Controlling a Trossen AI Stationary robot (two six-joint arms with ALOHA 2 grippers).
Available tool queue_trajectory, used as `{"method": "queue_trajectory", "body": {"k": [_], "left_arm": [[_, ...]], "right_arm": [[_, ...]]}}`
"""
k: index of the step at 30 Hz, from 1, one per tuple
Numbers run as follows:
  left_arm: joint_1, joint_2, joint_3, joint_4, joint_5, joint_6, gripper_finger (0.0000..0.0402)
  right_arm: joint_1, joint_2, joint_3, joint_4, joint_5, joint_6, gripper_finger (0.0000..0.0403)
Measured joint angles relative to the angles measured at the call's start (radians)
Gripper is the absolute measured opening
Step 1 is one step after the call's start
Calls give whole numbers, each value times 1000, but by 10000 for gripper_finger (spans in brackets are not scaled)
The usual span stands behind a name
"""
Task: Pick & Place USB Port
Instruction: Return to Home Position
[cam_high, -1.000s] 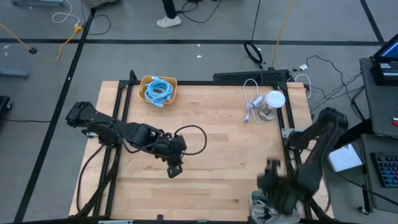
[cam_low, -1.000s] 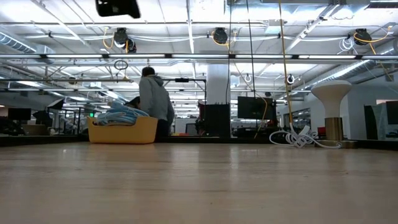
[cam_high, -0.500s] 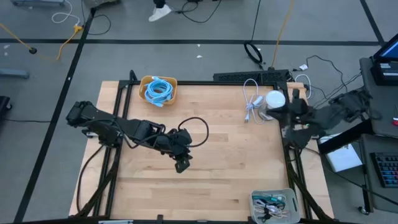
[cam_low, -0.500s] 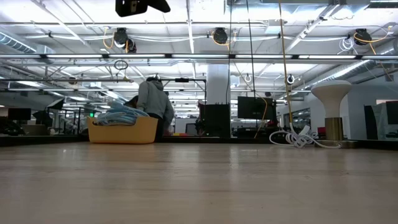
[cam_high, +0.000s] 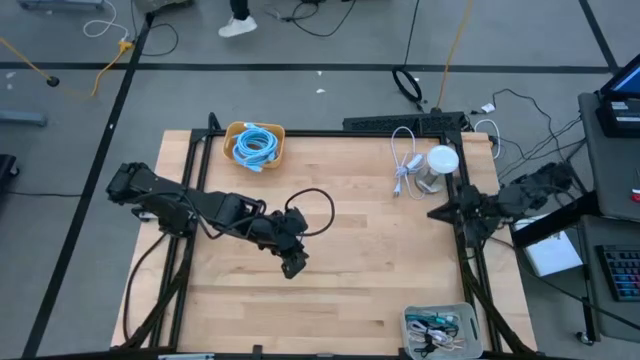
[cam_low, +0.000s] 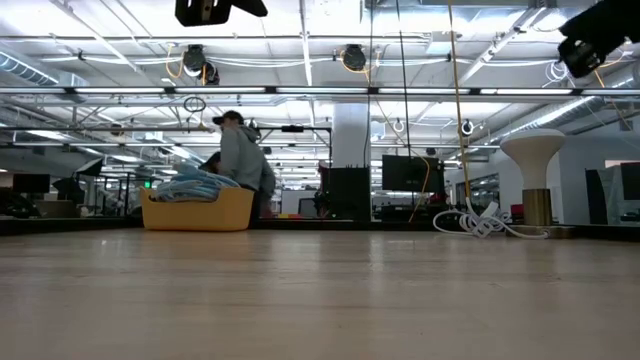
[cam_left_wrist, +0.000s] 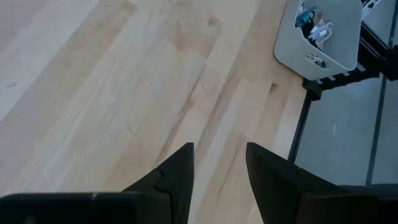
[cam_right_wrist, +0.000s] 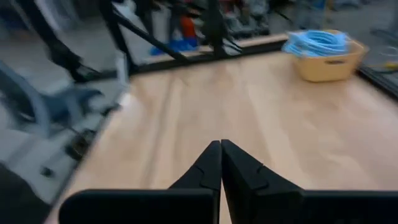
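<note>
My left gripper (cam_high: 292, 266) hangs open over the bare middle of the table, with nothing between its fingers (cam_left_wrist: 214, 168). My right gripper (cam_high: 433, 214) is shut and empty (cam_right_wrist: 221, 146). It is held above the table's right edge and points toward the left. A grey tray (cam_high: 437, 331) of several small parts rests flat on the table's near right corner. It also shows in the left wrist view (cam_left_wrist: 320, 37). I cannot pick out a USB port among the parts.
A yellow basket (cam_high: 255, 145) of coiled blue cable stands at the far left. A white cable (cam_high: 403, 162) and a white cylinder (cam_high: 440, 164) sit at the far right. Bare wood lies between the two arms. A person (cam_low: 243, 160) stands in the room behind.
My right arm has swung up from over the grey tray at the near right corner toward the far edge, along the table's right side. It now points left across the table. My left gripper has shifted a little toward the right.
</note>
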Motion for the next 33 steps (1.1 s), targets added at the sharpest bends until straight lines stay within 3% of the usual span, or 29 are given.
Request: {"method": "queue_trajectory", "body": {"k": [6, 13, 21, 26, 31, 33], "left_arm": [[16, 0, 0, -1, 3, -8, 147], [38, 0, 0, 2, 4, -13, 147], [48, 0, 0, 9, 6, -7, 147], [48, 0, 0, 8, 6, 8, 147], [55, 0, 0, 3, -7, 92, 147], [62, 0, 0, -16, -21, 240, 147]], "right_arm": [[0, -170, -158, 74, -37, 50, 1], [0, -160, -181, 136, -45, 55, 1], [0, -160, -417, 367, -92, 106, 0], [0, -163, -538, 581, -92, -5, 0], [-5, -151, -581, 678, -89, -68, 0], [-9, -150, -582, 678, -89, -64, 0]]}}
